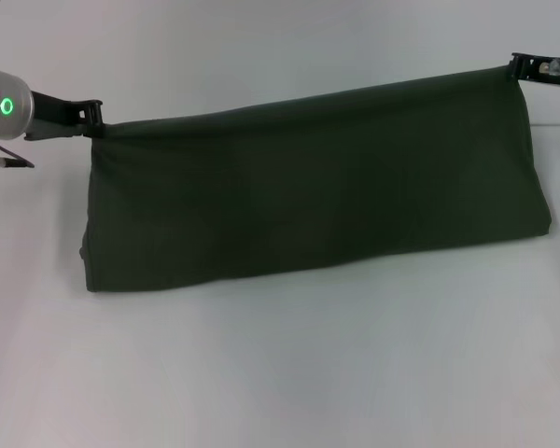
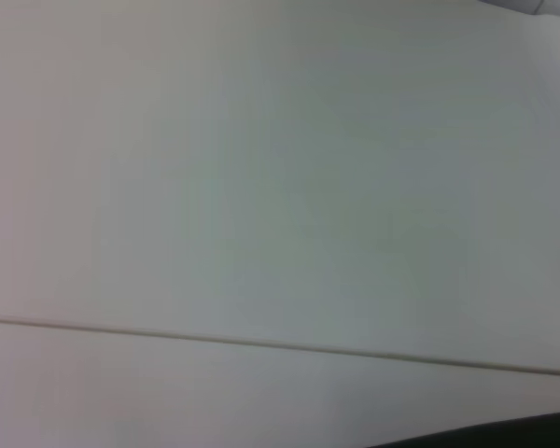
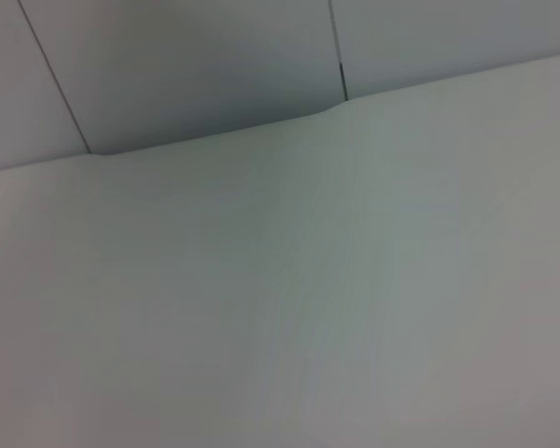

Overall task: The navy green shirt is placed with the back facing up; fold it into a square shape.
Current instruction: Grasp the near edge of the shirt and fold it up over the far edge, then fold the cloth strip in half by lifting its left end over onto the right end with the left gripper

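Note:
The navy green shirt hangs as a wide dark olive sheet in the head view, stretched between my two grippers, its lower edge resting on the white table. My left gripper is shut on the shirt's upper left corner. My right gripper is shut on the upper right corner, held a little higher. No print shows on the fabric. A dark sliver of the shirt shows at one edge of the left wrist view. The right wrist view shows only the table and wall.
The white table surface spreads in front of and behind the hanging shirt. A seam line crosses the left wrist view. The table's far edge against a panelled wall shows in the right wrist view.

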`<action>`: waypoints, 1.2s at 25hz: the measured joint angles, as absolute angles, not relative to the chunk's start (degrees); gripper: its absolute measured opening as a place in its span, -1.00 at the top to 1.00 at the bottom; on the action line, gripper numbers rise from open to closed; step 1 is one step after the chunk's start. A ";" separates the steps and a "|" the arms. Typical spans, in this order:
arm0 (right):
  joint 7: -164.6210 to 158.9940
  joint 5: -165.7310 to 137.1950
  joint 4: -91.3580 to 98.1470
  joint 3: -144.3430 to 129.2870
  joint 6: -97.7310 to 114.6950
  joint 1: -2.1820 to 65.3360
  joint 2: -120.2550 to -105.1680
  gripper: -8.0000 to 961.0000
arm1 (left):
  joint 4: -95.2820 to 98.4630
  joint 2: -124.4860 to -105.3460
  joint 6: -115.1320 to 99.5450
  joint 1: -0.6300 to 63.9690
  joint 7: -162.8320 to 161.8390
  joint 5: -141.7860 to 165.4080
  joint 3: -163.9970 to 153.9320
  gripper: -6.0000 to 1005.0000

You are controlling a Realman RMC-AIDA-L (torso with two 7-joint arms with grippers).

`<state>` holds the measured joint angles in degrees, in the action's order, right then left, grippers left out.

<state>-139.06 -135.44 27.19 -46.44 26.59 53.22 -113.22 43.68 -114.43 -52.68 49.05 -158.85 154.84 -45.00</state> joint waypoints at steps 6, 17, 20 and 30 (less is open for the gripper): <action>-139.10 -135.44 27.36 -46.44 25.82 53.52 -112.88 0.98 | 43.00 -114.67 -51.99 50.08 -157.87 154.77 -44.99 0.88; -140.28 -135.62 32.25 -44.38 32.97 53.29 -109.03 0.47 | 44.20 -115.71 -48.75 48.63 -160.68 153.41 -42.27 0.54; -141.04 -131.75 38.90 -41.09 43.45 48.42 -109.67 0.35 | 49.67 -116.70 -55.06 42.63 -157.17 143.06 -40.83 0.28; -130.52 -97.94 38.54 -36.80 73.60 29.94 -110.50 -0.64 | 42.64 -115.97 -71.89 30.40 -147.78 112.87 -38.57 -0.49</action>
<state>-130.52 -97.94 38.54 -36.80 73.60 29.94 -110.50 42.64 -115.97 -71.89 30.40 -147.78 112.87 -38.57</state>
